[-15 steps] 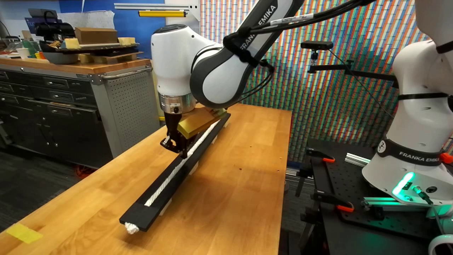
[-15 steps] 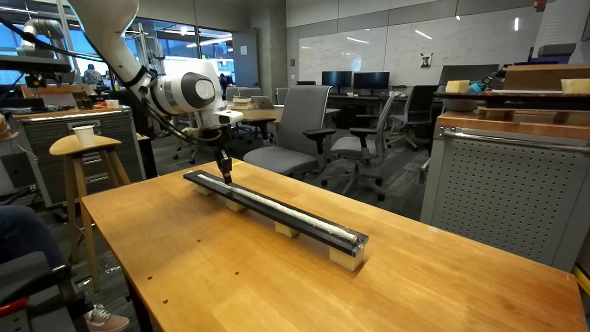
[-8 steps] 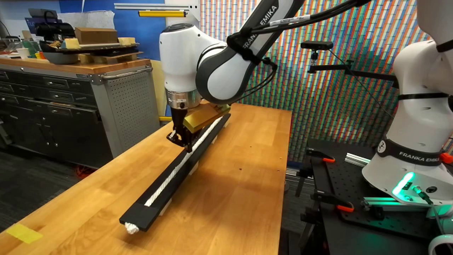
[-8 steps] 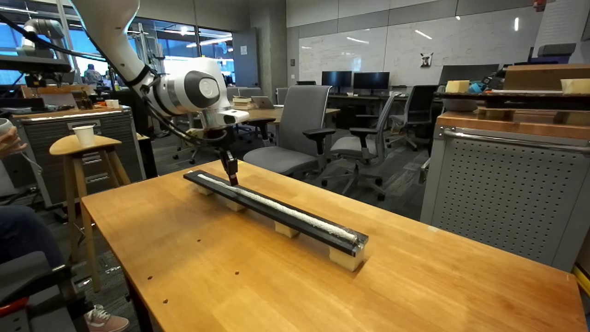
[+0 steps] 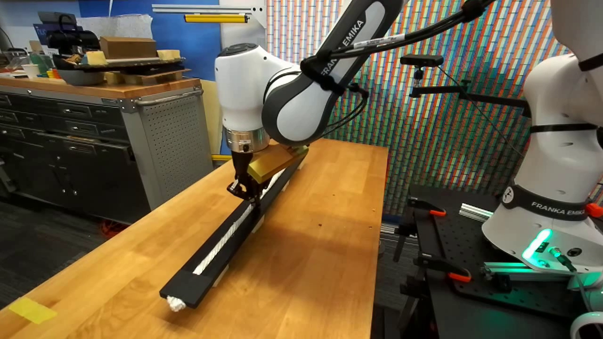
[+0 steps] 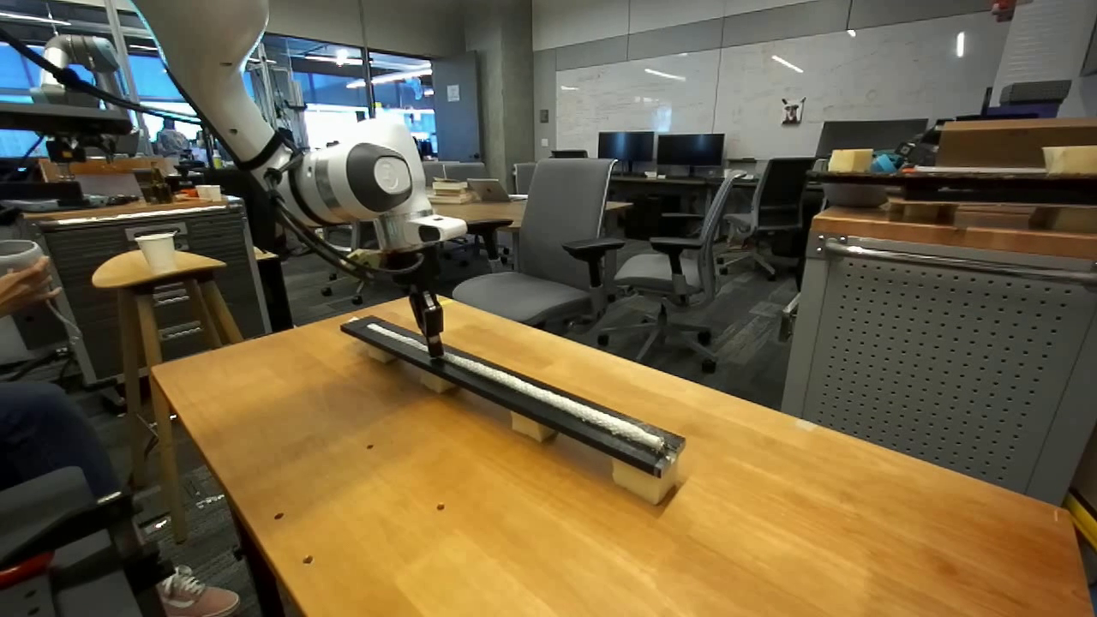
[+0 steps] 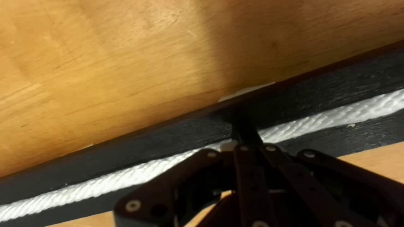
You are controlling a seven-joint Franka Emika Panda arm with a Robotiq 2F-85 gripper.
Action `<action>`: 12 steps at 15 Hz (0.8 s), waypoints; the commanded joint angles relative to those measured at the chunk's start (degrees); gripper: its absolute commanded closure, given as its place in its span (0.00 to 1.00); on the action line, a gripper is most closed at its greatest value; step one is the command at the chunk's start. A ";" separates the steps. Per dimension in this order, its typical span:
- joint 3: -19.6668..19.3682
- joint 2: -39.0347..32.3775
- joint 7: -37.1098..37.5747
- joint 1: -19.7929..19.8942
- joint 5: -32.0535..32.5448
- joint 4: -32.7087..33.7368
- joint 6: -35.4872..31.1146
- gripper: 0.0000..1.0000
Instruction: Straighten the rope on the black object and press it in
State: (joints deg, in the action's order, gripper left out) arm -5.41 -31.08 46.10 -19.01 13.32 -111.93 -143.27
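Note:
The white rope lies in a nearly straight line along the groove of the black object, a long bar. A frayed white end pokes out at the bar's near end. My gripper points down with its fingers together, holding nothing. In an exterior view the gripper has its tips down at the rope. In the wrist view the dark fingertips of the gripper cover a short stretch of rope; how deep the rope sits there is hidden.
Several pale wooden blocks lift the bar off the wooden table. Yellow tape marks a table corner. Beyond the table stand a grey chair and a perforated metal cabinet.
My shut gripper has shifted a short way along the bar away from the frayed end, and come down on the rope again.

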 commanded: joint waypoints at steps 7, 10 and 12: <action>0.17 -3.10 -1.60 1.22 -0.38 3.43 2.95 1.00; -0.36 -1.05 -0.58 0.66 0.48 1.61 1.44 1.00; -0.73 0.09 0.02 0.28 1.14 0.56 0.31 1.00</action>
State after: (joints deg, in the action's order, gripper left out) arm -5.38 -32.07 45.56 -18.81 13.05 -110.30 -141.34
